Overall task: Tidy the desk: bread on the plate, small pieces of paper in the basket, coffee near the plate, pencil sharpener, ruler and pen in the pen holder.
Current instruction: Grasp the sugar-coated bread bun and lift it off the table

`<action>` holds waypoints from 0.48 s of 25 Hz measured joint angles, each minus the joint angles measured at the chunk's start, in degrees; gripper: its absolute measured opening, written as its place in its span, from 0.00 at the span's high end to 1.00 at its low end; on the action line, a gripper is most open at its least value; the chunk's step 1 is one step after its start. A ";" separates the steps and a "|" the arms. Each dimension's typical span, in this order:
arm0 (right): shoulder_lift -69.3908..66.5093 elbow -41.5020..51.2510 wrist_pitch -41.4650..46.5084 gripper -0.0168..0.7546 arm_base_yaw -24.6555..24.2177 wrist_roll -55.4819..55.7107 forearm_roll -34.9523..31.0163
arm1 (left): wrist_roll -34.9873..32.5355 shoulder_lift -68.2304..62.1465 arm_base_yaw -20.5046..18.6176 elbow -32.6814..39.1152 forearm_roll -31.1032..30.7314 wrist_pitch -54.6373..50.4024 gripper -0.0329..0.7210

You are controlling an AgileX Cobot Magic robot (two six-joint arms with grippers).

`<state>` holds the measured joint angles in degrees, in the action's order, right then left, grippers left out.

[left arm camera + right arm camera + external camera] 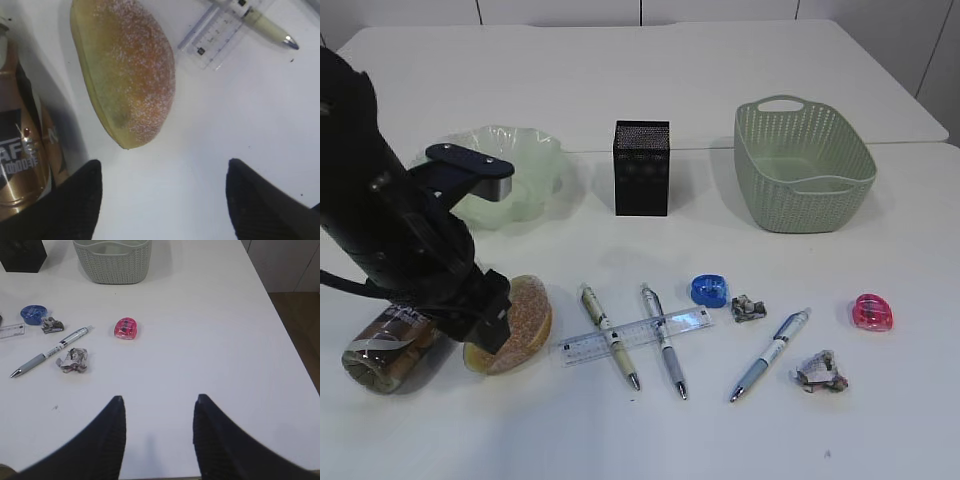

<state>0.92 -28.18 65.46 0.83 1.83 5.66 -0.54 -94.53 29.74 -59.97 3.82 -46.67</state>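
Fig.: L gripper (160, 200) wide open, empty, bread (125, 70) at 12 o'clock. Bread looks soft, light, crushable; grasp gently across mid. R gripper (159, 432) open, empty.

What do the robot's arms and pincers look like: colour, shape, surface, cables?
The left arm is a thick black tube with a hard, jointed casing; a black cable runs from it near the table. A dark flat bracket with a grey metal part sticks out from it. The left pincer has two black, textured fingers with rounded tips. The right pincer has two dark, textured, tapering fingers.
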 joint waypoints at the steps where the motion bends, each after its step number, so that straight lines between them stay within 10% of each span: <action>1: 0.00 0.00 0.00 0.51 0.00 0.00 0.00 | 0.12 -0.87 0.00 -0.34 -0.51 0.00 0.23; 12: 0.00 0.00 0.00 0.51 0.00 0.00 -0.10 | 0.54 -7.66 0.08 -3.12 -3.00 2.62 0.21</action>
<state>0.92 -28.18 65.46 0.83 1.83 5.56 0.00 -102.19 29.82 -63.10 0.82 -44.05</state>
